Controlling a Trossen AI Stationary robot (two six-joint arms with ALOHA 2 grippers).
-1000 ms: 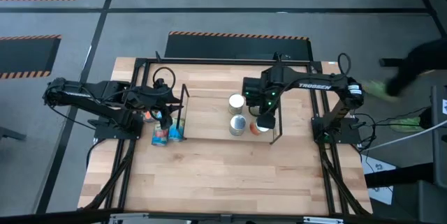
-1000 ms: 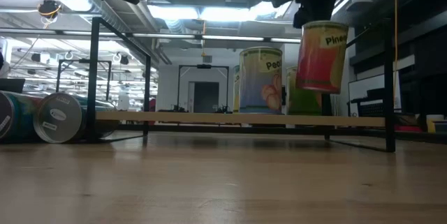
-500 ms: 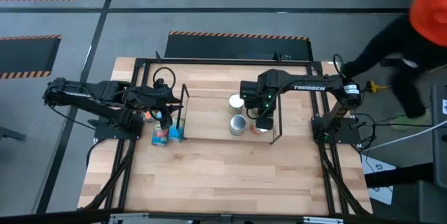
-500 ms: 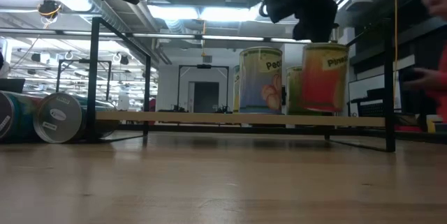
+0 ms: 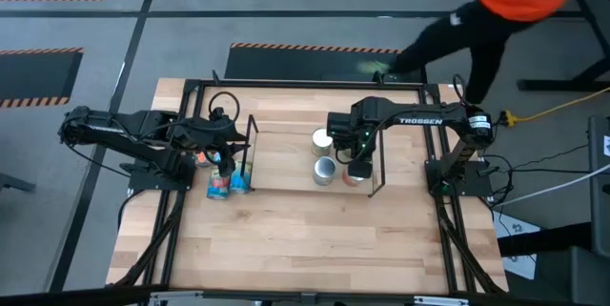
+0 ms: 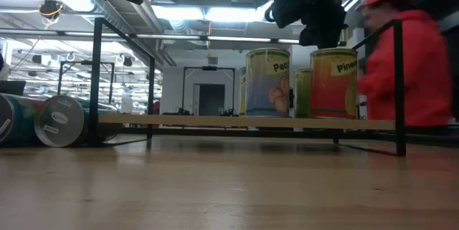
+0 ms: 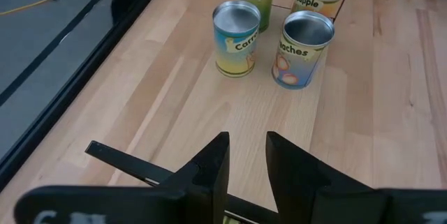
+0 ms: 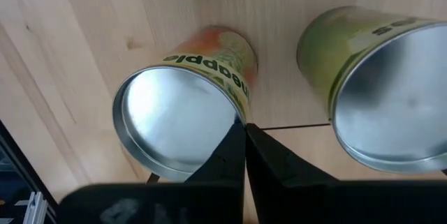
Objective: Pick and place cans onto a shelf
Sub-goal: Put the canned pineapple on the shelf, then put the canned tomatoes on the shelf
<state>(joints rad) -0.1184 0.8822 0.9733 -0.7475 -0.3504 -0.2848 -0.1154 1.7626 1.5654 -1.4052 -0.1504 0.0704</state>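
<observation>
Here the right gripper (image 5: 357, 165), fingers pinched on the rim of the pineapple can (image 6: 334, 84), sets it upright on the shelf (image 6: 244, 122) beside the peaches can (image 6: 268, 82); release and lift come next. The left gripper (image 5: 222, 165) waits part-open near the lying cans (image 5: 230, 184).

My table (image 5: 305, 249) is pale wood planking inside a black frame (image 5: 286, 85). The wire shelf (image 5: 286, 189) sits on it, stretching from the left side toward the right. At its right end four cans stand upright, close together: peaches (image 6: 267, 83), pineapple (image 6: 334, 84), and a green one (image 6: 302, 92) and a carrots can behind them. At the left end several cans (image 5: 229, 184) lie on their sides, touching.
</observation>
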